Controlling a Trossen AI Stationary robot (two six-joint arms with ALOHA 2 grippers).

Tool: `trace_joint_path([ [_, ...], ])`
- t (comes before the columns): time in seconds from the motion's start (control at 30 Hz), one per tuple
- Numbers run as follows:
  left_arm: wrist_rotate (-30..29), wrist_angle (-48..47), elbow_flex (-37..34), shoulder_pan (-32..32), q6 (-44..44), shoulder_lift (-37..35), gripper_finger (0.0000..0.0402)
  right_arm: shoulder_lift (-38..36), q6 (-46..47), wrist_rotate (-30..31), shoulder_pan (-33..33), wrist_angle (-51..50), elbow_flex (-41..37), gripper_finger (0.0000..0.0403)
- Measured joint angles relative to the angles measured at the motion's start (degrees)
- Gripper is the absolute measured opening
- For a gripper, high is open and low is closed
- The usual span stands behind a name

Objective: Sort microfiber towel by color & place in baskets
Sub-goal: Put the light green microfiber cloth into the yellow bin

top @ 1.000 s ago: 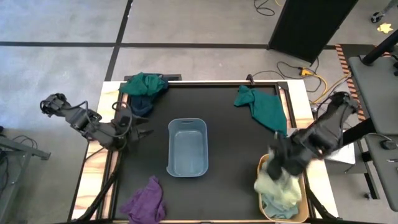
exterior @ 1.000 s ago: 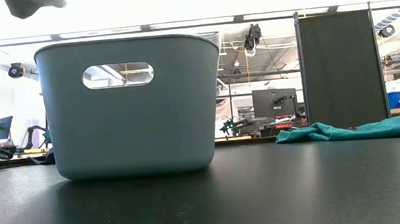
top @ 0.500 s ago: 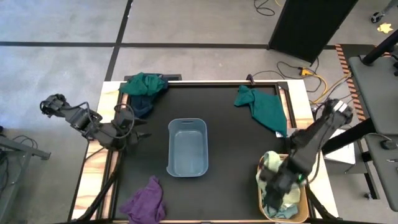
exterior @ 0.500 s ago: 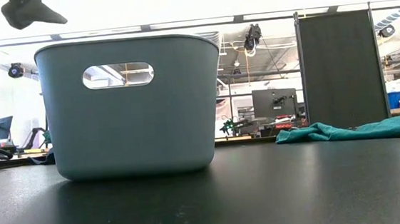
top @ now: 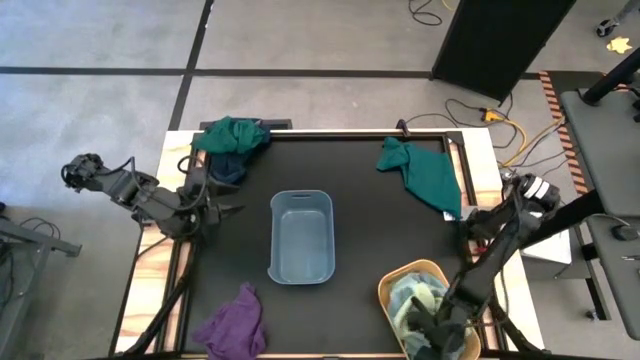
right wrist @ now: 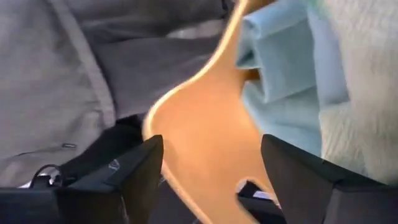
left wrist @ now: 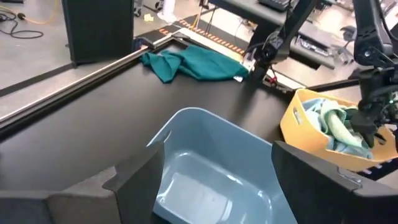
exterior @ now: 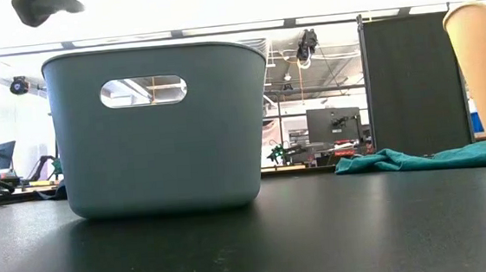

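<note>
The right gripper (top: 425, 330) reaches down into the yellow basket (top: 392, 290), which sits tilted near the grey-blue basket (top: 300, 235) and holds light blue and pale green towels (left wrist: 333, 121); its fingers (right wrist: 134, 168) are spread. The left gripper (top: 215, 212) hovers just beside the grey-blue basket with fingers (left wrist: 140, 174) spread, holding nothing.

The table top (top: 370, 240) is black with a pale wooden border, and both arms are dark. One basket (top: 300, 237) is grey-blue; the other basket (top: 392, 289) is yellow-orange and holds light blue and pale yellow-green towels (top: 418, 298). Dark green towels (top: 425, 172) lie at the far side, one over a navy towel (top: 229, 169), and a purple towel (top: 234, 322) lies at the near edge.
</note>
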Motion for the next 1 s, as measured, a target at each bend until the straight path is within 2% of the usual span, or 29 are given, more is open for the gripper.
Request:
trace_joint_path([
  [0.13,-0.2,1.3,0.0,0.2,-0.2,0.2,0.0281,-5.2,-0.7,6.0,0.2,-2.4,-0.2,0.0246],
  [0.33,-0.5,4.7,0.0,0.2,-0.9,0.4,0.0281,-14.7,-2.5,20.1,0.1,-2.3,-0.6,0.0238],
  [0.4,-0.4,5.8,0.0,0.2,-0.9,0.5,0.0281,-16.4,-4.3,22.9,0.1,1.8,-1.1,0.0239],
  [0.6,0.5,6.7,0.0,0.2,-2.7,0.6,0.0281,-16.1,-7.5,24.0,0.0,23.6,-5.4,0.0235],
  [0.7,1.2,6.7,0.0,0.2,-3.6,1.0,0.0281,-16.0,-10.6,24.9,0.0,26.9,-6.0,0.0228],
  [0.83,1.9,6.7,0.0,0.2,-3.8,1.6,0.0281,-18.3,-12.1,26.6,-0.1,24.1,-5.8,0.0222],
  [1.0,1.9,6.7,0.0,0.2,-4.7,2.1,0.0281,-22.1,-12.5,30.0,0.1,8.0,-1.3,0.0221],
])
